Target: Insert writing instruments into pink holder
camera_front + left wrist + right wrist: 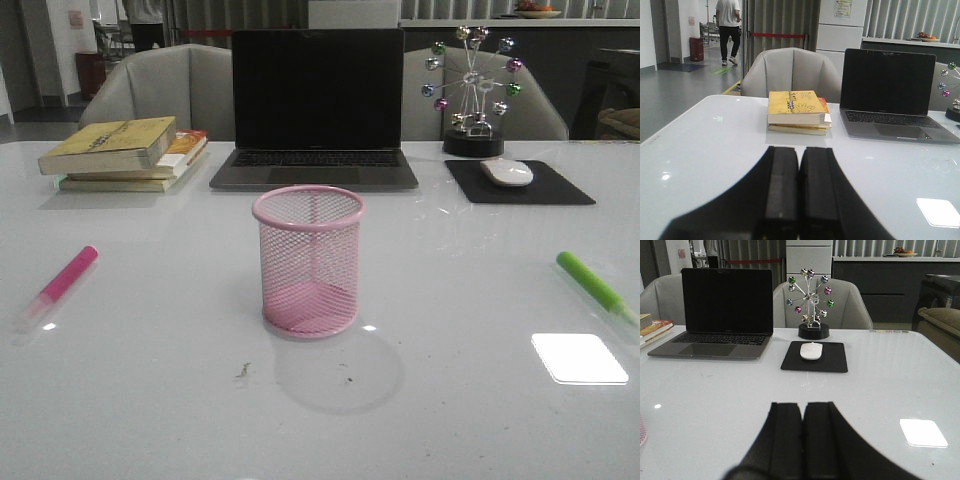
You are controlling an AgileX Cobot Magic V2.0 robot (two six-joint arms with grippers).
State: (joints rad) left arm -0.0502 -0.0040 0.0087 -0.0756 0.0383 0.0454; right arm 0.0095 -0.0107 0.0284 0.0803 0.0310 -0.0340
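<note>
Front view first: the pink holder stands upright in the middle of the white desk, open mouth up, nothing in it that I can see. The pink marker lies flat out toward the desk's left edge, and the green marker lies flat near the right edge, both well apart from the holder with bare desk in between. Behind the holder sit an open laptop, a stack of books to its left, and on the right a mouse on a black pad with a ball-wheel ornament behind it. Neither hand shows in this view.

Left wrist view: the left hand hovers well above the desk with its two fingers slightly apart, gripping nothing. Straight ahead of it is the book stack, with the laptop ahead and off to one side. Bare desk between the hand and the books. No marker or holder visible here.

Right wrist view: the right hand is mostly closed, fingers not touching, empty. Ahead of it lie the mouse and its pad, then the ornament; the laptop is off to the side. A sliver of pink at the picture's edge is probably the holder, beside the hand. Lots of open desk in front.
</note>
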